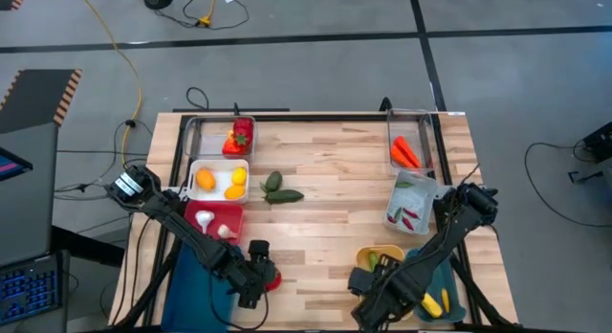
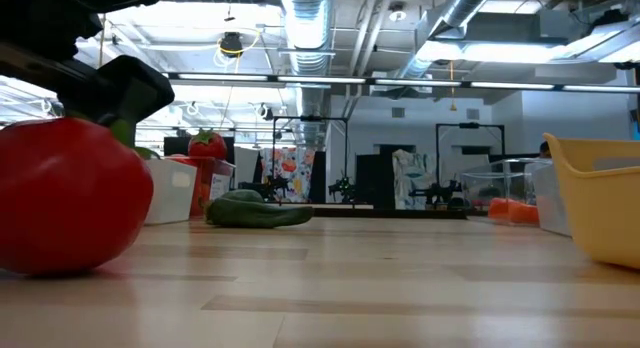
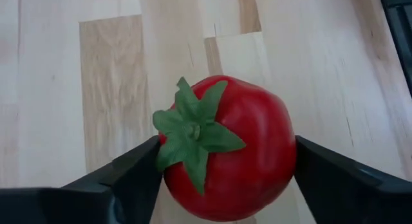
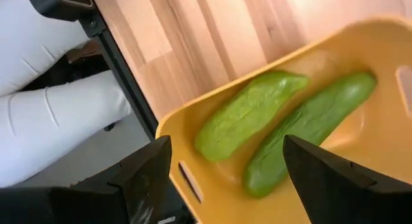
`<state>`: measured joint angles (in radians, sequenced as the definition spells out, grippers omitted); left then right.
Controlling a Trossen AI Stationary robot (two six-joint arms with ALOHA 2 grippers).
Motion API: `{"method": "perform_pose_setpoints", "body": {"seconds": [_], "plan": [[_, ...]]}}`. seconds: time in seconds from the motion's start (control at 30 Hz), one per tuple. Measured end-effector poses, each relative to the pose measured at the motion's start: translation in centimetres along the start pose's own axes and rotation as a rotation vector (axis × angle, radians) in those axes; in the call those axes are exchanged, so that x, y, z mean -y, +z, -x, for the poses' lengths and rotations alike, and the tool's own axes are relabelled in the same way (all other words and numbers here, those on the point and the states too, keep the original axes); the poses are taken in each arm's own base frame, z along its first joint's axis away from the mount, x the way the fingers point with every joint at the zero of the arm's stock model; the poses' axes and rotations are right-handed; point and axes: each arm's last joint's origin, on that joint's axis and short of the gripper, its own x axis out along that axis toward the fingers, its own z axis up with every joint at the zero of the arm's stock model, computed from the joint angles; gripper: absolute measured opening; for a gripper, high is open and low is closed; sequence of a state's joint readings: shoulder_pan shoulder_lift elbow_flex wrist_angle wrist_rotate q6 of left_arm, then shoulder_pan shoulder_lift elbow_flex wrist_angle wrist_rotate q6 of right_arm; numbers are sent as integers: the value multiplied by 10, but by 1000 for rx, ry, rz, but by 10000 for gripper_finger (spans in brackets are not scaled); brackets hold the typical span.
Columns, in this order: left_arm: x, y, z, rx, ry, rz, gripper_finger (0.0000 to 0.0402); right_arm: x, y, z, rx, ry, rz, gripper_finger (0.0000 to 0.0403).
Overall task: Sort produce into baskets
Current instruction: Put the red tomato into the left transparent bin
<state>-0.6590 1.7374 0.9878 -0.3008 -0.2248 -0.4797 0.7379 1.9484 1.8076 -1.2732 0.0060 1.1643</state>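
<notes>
The wooden table (image 1: 325,194) was seen to carry baskets along both sides. A dark teal basket (image 1: 196,290) lay at the near left corner, with a pink-red basket (image 1: 218,214) holding a white garlic (image 1: 205,218) just beyond it, then a white basket (image 1: 212,166) with yellow and orange produce, and a clear basket (image 1: 196,134) with a strawberry (image 1: 241,134). On the right, a clear basket (image 1: 421,122) held carrots (image 1: 404,153), and another clear basket (image 1: 416,194) held chillies. An orange-yellow basket (image 4: 219,114) held two cucumbers (image 4: 248,111), and the right gripper (image 4: 222,179) was held above its rim with its jaws wide and nothing between them. Two more green cucumbers (image 1: 279,189) lay loose mid-table. The left gripper (image 3: 222,169) was set down at the near left of the table, its fingers (image 3: 132,172) placed either side of a red tomato (image 3: 235,147) resting on the wood; whether they pressed it could not be told.
</notes>
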Motion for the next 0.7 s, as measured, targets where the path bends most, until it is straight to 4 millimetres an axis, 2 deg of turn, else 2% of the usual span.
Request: {"method": "perform_pose_setpoints", "body": {"seconds": [0.17, 0.3, 0.4, 0.57, 0.7], "plan": [[0, 1, 0, 4, -9, 5, 263, 7, 15, 0, 56, -27, 50, 327], [0, 3, 3, 23, -22, 10, 265, 14, 30, 0, 117, -65, 93, 327], [-4, 10, 15, 45, -55, 29, 280, 21, 43, 1, 144, -90, 124, 327], [-26, 27, 56, 141, -62, 31, 285, 36, 67, 1, 177, -134, 165, 327], [-59, 33, 102, 225, 25, 54, 284, 51, 87, 2, 186, -161, 186, 327]]}}
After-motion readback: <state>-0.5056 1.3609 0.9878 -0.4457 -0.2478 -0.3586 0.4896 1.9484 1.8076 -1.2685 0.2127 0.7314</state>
